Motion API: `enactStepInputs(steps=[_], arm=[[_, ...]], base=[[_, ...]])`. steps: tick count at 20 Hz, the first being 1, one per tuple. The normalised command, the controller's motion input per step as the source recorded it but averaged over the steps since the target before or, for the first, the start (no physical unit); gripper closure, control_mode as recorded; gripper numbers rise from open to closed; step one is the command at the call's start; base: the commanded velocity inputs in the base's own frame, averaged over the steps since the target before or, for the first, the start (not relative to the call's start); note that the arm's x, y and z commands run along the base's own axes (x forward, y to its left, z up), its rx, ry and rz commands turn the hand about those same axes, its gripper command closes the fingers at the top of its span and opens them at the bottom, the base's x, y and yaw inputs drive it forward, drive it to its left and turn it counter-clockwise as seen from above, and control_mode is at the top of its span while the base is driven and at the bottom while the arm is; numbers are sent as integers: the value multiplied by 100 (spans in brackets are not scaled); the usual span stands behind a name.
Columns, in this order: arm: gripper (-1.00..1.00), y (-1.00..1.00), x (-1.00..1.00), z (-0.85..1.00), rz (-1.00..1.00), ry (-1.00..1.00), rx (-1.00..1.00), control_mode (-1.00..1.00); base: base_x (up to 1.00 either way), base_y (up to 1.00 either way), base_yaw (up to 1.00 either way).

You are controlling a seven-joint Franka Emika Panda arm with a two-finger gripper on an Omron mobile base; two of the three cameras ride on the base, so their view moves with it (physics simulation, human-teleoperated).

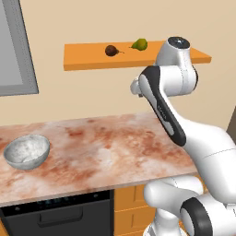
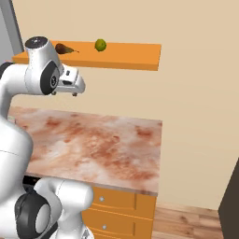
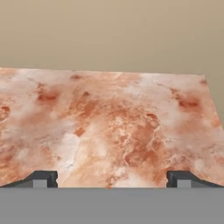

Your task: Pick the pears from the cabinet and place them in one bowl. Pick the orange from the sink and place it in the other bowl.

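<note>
Two pears are seen on the cabinet [image 1: 92, 57]: the dark brown pear [image 1: 111, 50] left, the yellow-green pear [image 1: 140, 44] right, at about eleven o'clock above the gripper [image 3: 112, 178], whose jaws are spread wide and empty over the counter [image 3: 113, 122].

Beige wall [image 2: 196, 116] behind a reddish marbled counter [image 1: 106, 152] over orange drawers [image 2: 119, 210].
</note>
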Motion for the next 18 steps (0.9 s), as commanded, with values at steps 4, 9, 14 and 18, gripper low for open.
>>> enactStepInputs(steps=[4, 9, 14, 18], arm=[[-100, 22, -3, 18, 0, -25, -2, -100], [-100, 21, 0, 21, 0, -22, -1, -100], [-100, 20, 2, 29, -3, -12, 0, -100], [-100, 24, 4, 32, -10, -3, 0, -100]], base=[[0, 0, 0], [0, 0, 0], [0, 0, 0], [0, 0, 0]])
